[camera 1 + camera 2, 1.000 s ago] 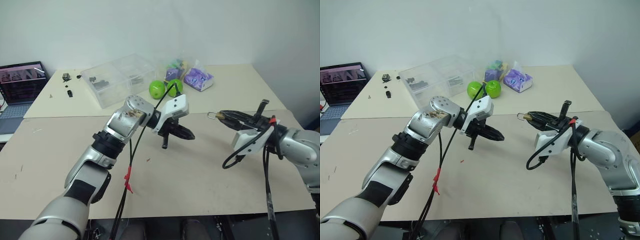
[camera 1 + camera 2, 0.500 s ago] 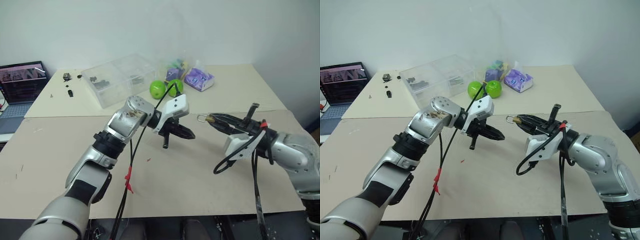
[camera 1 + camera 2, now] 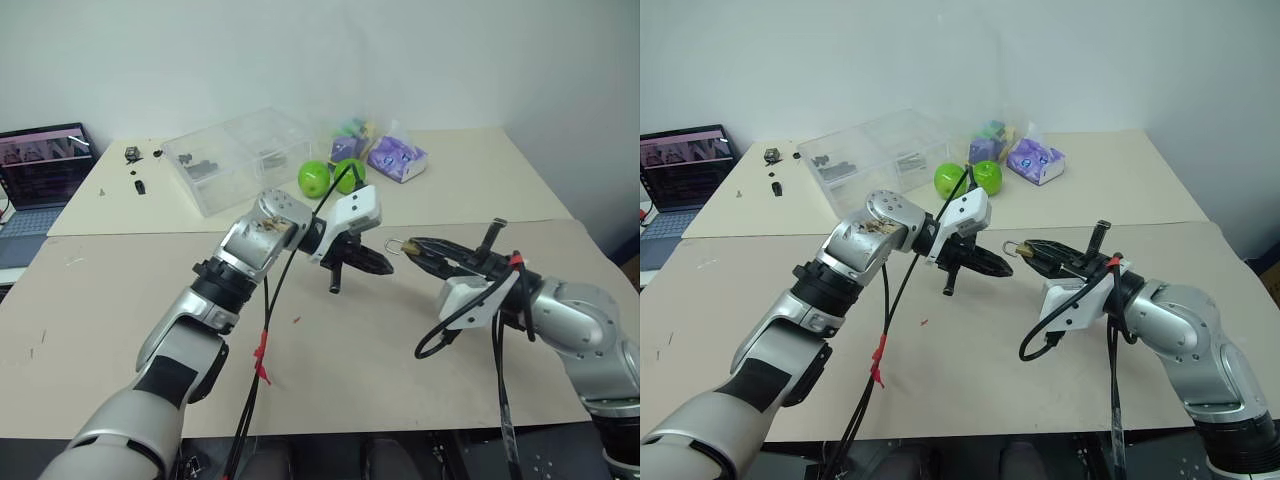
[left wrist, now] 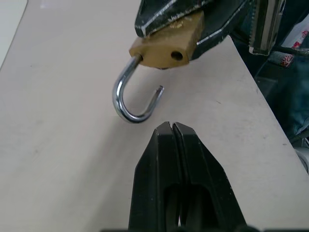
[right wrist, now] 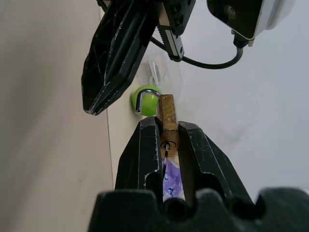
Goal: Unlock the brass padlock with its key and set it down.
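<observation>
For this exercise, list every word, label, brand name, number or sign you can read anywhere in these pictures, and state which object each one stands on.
No text can be read anywhere.
Laptop: its screen shows lines of content, too small to read.
Purple packet: printed markings, too blurred to read.
Brass padlock: no stamp or brand visible on the faces shown.
Clear plastic box: no label visible.

1. The left arm reached forward over the table, its gripper (image 3: 385, 266) pointing toward the right arm, fingers pressed together with nothing between them.
2. The right arm bent inward, its gripper (image 3: 1023, 249) held about level, tips just beside the left's, clamping the padlock (image 5: 168, 124).
</observation>
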`<state>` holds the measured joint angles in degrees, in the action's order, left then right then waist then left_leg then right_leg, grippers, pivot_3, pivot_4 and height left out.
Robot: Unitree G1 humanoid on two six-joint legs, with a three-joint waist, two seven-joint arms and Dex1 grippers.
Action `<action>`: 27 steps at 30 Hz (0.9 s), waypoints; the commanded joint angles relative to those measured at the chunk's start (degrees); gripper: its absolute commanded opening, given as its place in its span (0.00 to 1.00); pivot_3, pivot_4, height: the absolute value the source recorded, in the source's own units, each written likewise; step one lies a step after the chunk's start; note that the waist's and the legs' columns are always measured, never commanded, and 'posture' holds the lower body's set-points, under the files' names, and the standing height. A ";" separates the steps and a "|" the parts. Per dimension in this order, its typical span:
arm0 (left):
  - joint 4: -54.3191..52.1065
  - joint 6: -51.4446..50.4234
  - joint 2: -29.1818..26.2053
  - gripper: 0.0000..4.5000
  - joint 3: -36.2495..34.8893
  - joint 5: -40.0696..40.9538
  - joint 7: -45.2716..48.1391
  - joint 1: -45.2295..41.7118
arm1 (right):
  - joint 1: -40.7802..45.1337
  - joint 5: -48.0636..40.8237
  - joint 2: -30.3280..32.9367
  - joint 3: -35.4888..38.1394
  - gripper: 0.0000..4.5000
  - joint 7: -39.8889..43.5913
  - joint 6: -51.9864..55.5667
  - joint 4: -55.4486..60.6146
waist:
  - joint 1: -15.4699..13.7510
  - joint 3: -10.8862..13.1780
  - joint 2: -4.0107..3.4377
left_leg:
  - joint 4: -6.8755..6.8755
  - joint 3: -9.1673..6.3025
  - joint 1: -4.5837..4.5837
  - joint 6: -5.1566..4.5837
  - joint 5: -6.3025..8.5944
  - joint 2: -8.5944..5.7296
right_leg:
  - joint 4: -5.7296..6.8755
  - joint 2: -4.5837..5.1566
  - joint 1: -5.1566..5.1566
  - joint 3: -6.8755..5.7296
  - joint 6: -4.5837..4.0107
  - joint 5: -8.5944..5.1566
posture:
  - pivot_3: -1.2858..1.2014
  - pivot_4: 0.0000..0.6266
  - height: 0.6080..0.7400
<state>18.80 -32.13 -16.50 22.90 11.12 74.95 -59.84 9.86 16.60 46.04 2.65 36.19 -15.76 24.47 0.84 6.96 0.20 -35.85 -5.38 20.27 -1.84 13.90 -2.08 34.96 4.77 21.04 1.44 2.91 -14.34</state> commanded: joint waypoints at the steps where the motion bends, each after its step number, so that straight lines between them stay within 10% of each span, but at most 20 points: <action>1: -0.48 1.41 0.03 0.02 -0.99 0.00 0.17 -1.56 | 0.12 0.21 -0.63 0.18 0.03 -0.63 0.70 2.64 | -0.01 0.00 0.00 | 0.00 0.00 0.00 0.00 0.00 0.00 | 0.00 0.00 0.00 0.01 0.00 0.00 | 0.52 0.24 1.00; 27: -0.29 2.08 -0.35 0.02 -1.03 -0.37 0.07 -1.24 | -2.50 -1.00 -2.91 -0.80 0.03 0.45 5.41 8.15 | -0.04 0.00 0.00 | 0.00 -0.01 0.00 0.00 0.00 0.00 | 0.00 0.00 0.00 0.00 0.00 0.00 | 0.52 0.24 1.00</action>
<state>19.77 -31.08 -16.63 22.90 10.75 74.97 -60.04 7.39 16.68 43.44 0.92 36.94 -10.67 30.11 0.80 6.96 0.20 -35.85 -5.39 20.27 -1.84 13.90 -2.08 34.96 4.77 21.04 1.44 2.91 -14.34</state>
